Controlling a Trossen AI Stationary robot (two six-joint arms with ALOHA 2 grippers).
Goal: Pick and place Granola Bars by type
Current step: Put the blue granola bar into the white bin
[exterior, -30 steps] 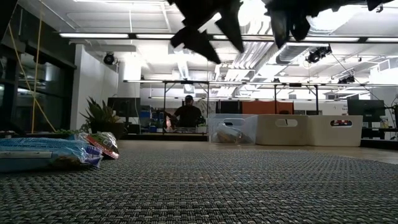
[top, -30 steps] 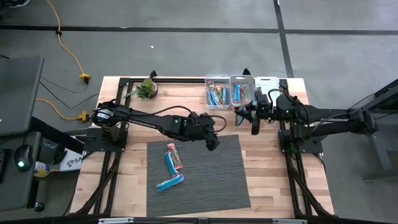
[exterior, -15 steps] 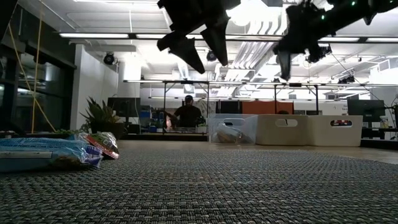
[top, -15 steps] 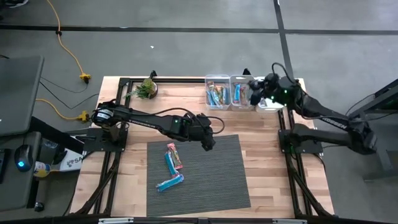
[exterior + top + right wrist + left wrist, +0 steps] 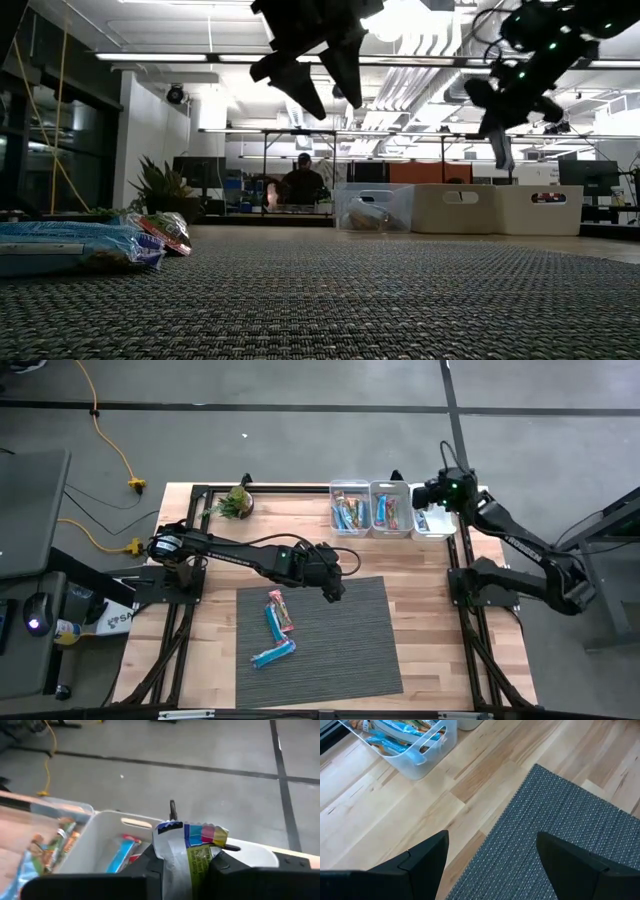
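Three granola bars lie flat on the grey mat (image 5: 330,650): a pink one (image 5: 281,610) and two light blue ones (image 5: 271,623) (image 5: 273,654). The low view shows them at the mat's left (image 5: 75,247). My left gripper (image 5: 336,586) hangs open above the mat's far part, right of these bars; nothing lies between its fingers (image 5: 490,870). My right gripper (image 5: 428,506) is raised over the rightmost white bin (image 5: 440,528), shut on a granola bar (image 5: 192,851) with a white and green wrapper. My right gripper pinches the granola bar between its two fingers (image 5: 150,870). The bar's crimped end (image 5: 192,831), printed with colour blocks, sticks out past the fingertips. The bar is lifted clear, above the white bin's far rim (image 5: 130,822).
Three bins stand in a row at the table's far edge: a clear one (image 5: 349,510) with several bars, a middle one (image 5: 389,508) with blue and red bars, and the white one. A small potted plant (image 5: 236,502) stands far left. A person sits in the room beyond (image 5: 302,185).
My right gripper has swung down and away from in front of the bins toward the table's far right, ending over the rightmost white bin with the bar still held. My left gripper has drifted slightly toward the table's left, staying open. The bars on the mat have not moved.
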